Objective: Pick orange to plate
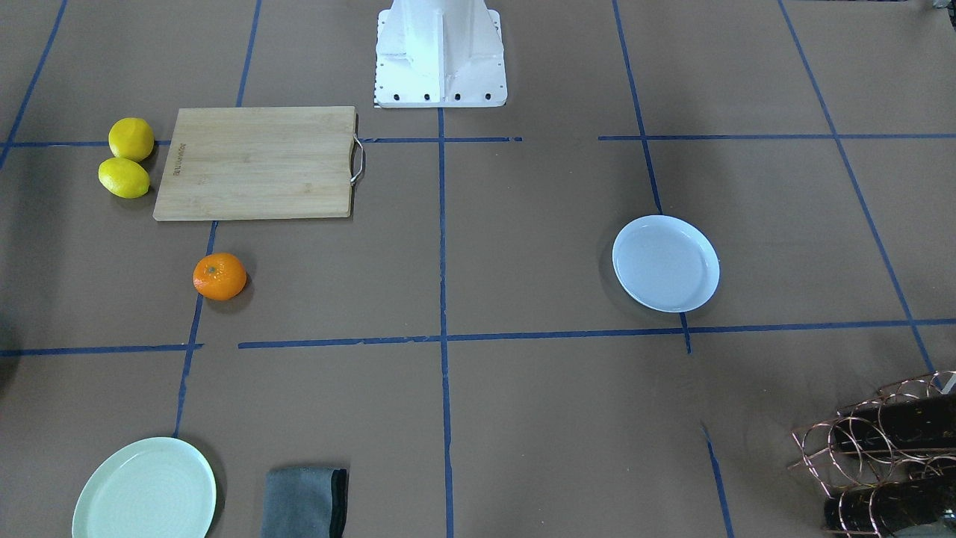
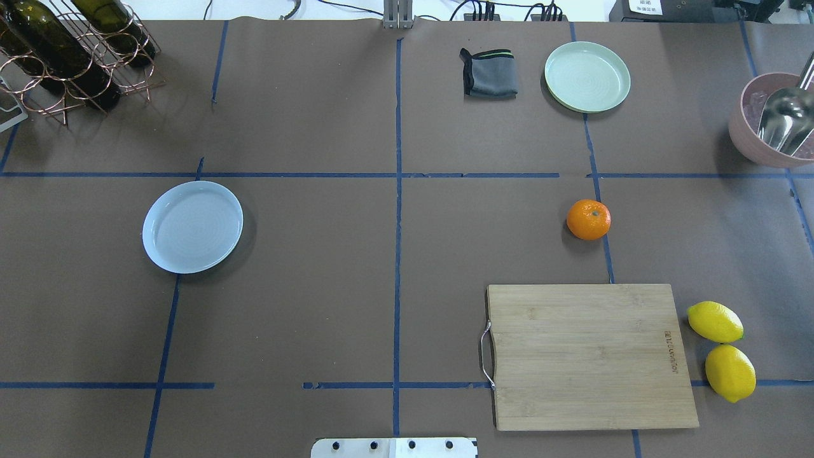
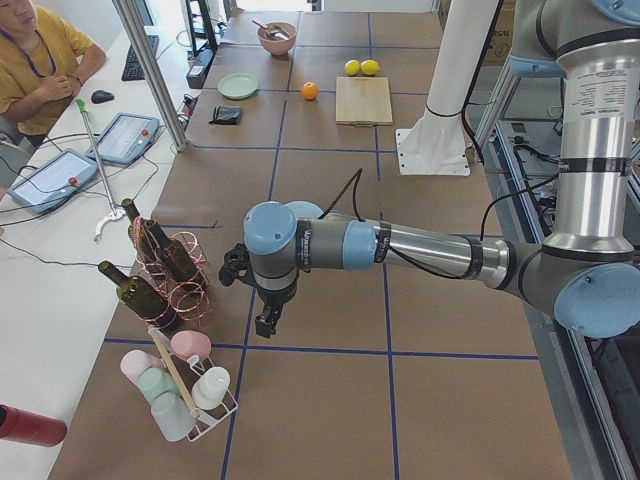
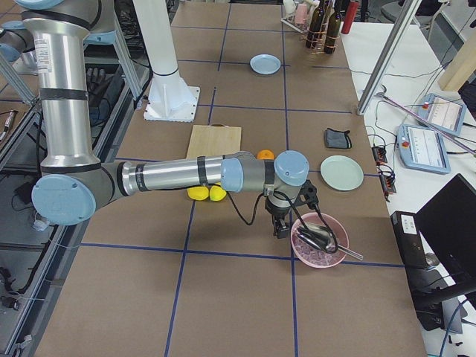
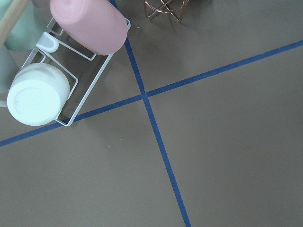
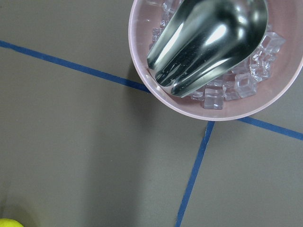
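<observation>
The orange (image 2: 588,219) lies on the brown table just beyond the cutting board; it also shows in the front view as the orange (image 1: 219,276). Far across the table rests the pale bluish-white plate (image 2: 192,226), with nothing on it, seen from the front as the plate (image 1: 665,263). Only the side views show the grippers. My left gripper (image 3: 267,325) hangs over the table's left end near the bottle rack. My right gripper (image 4: 280,229) hangs at the right end beside the pink bowl. Both are wide open.
A wooden cutting board (image 2: 591,356) and two lemons (image 2: 715,321) sit near the orange. A mint-green plate (image 2: 587,76) and grey cloth (image 2: 489,73) lie at the far edge. A pink bowl of ice with a metal scoop (image 6: 213,42), a wine rack (image 2: 70,51) and a cup rack (image 5: 61,80) stand at the ends.
</observation>
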Controlling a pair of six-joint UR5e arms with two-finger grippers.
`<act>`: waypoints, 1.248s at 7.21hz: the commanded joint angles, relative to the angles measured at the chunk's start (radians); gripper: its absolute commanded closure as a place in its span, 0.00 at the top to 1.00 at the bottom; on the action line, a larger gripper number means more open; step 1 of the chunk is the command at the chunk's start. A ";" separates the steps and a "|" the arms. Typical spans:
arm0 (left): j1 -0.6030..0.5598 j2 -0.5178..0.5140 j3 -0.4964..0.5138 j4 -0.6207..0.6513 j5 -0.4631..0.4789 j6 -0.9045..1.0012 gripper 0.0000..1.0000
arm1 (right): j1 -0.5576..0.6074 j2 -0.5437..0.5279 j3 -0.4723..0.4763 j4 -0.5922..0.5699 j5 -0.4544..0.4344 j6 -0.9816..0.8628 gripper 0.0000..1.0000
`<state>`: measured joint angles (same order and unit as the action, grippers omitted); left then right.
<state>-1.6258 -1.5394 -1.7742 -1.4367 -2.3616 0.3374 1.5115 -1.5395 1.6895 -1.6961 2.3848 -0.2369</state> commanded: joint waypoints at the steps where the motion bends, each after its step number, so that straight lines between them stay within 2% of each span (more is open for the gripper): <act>1: -0.002 0.011 0.004 -0.007 0.001 0.000 1.00 | 0.000 -0.001 0.010 0.004 0.001 -0.002 1.00; 7: 0.008 0.019 0.025 -0.042 -0.046 -0.001 1.00 | 0.000 0.004 0.038 0.004 0.001 -0.004 1.00; 8: 0.017 0.019 0.021 -0.080 -0.118 -0.003 1.00 | -0.002 0.004 0.036 0.004 0.001 -0.004 1.00; 9: 0.084 0.019 0.059 -0.134 -0.269 -0.012 1.00 | -0.005 0.003 0.035 0.004 0.004 -0.001 1.00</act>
<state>-1.5941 -1.5211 -1.7438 -1.5161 -2.4937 0.3328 1.5090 -1.5364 1.7258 -1.6920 2.3860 -0.2401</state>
